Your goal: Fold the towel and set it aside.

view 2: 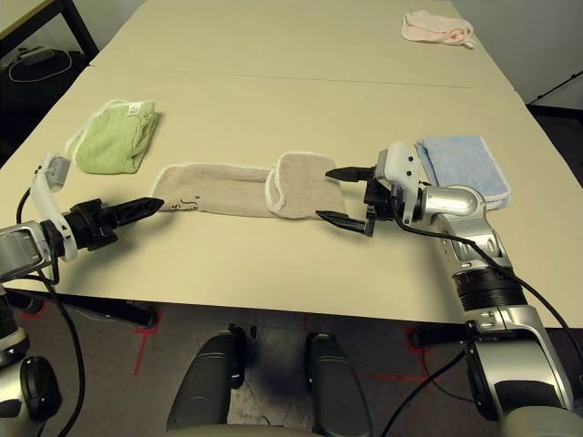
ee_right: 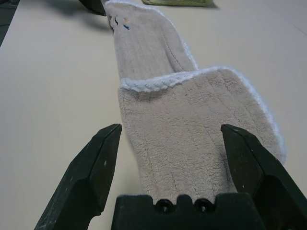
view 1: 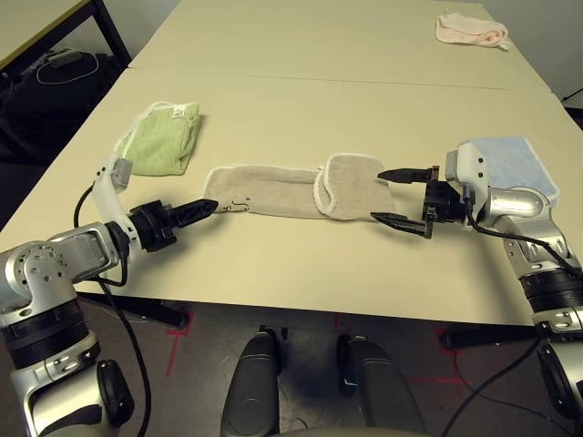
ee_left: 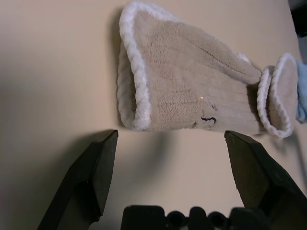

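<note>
The beige towel lies as a long narrow strip across the middle of the table, with white stitched edging. Its right end is folded back over itself. At the strip's left end my left gripper is open and low over the table; the towel's edge sits just beyond its fingertips. My right gripper is open at the right end, one black finger on each side of the folded flap. Nothing is gripped.
A light green folded towel lies at the back left and a light blue one behind my right wrist. A pink cloth sits on the far table. The table's front edge runs close below the towel.
</note>
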